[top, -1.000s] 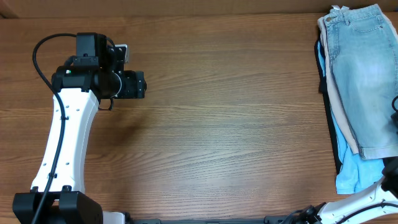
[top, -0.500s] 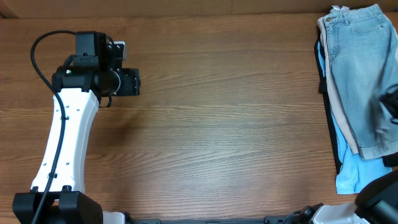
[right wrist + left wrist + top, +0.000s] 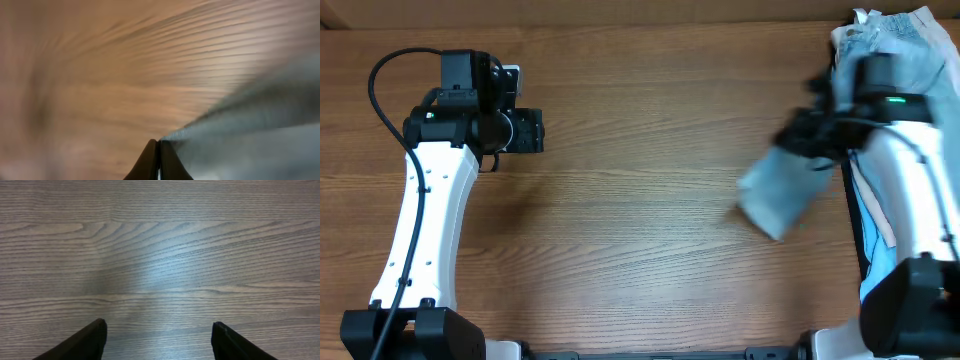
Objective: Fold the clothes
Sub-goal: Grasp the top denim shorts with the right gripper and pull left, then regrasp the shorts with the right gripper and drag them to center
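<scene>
fetching step, i judged: my right gripper [image 3: 159, 145] was clamped on the jeans [image 3: 778, 195], right of centre overhead; left gripper [image 3: 159, 325] stood apart, empty. next, lay them flat on the table [image 3: 640, 230].

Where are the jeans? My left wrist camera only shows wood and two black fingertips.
Observer: On the right half of the table. The jeans look blurred from overhead.
Operator: Is something holding them?
Observer: Yes, the right gripper is shut on a denim edge.
Operator: Any other clothes over there?
Observer: A sky-blue garment lies by the table's right edge, partly hidden by the right arm.
</scene>
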